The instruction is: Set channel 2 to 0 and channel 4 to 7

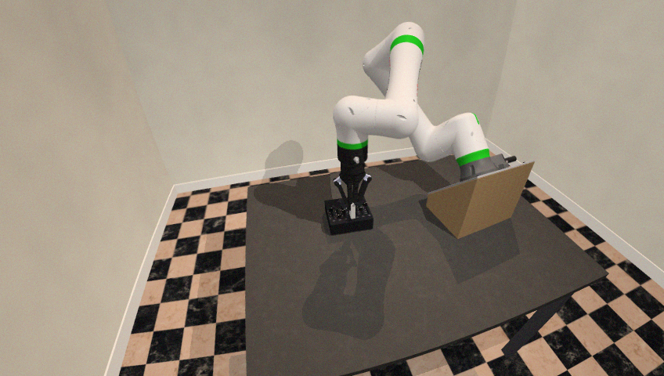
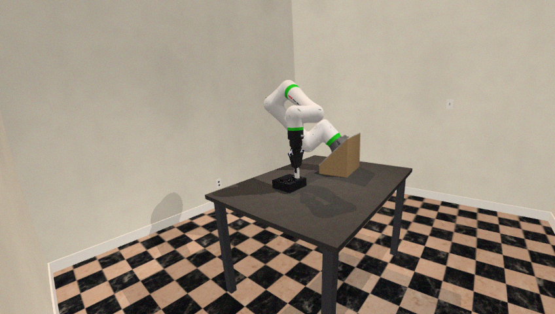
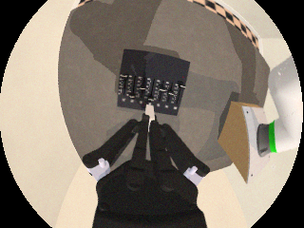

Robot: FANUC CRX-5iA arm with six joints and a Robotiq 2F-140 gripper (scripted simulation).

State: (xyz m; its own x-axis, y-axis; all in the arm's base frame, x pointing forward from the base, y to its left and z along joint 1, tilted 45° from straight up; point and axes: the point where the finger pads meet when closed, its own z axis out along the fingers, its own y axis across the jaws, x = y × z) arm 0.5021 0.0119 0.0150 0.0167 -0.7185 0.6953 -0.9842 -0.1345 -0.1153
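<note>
The lighting desk (image 1: 349,217) is a small black box with a row of several faders, standing on the dark table. It also shows in the exterior view (image 2: 288,182) and in the wrist view (image 3: 154,83). My gripper (image 1: 352,210) is shut with nothing between the fingers and points straight down. Its pale fingertips are down at the desk's top, near the middle of the fader row, at the near edge in the wrist view (image 3: 150,112). The fader caps and scale marks are too small to read. I cannot tell which fader the fingertips touch.
A tan wedge-shaped board (image 1: 479,197) stands on the table to the right of the desk, in front of the arm's base (image 1: 474,160). The table's far edge lies close behind the desk.
</note>
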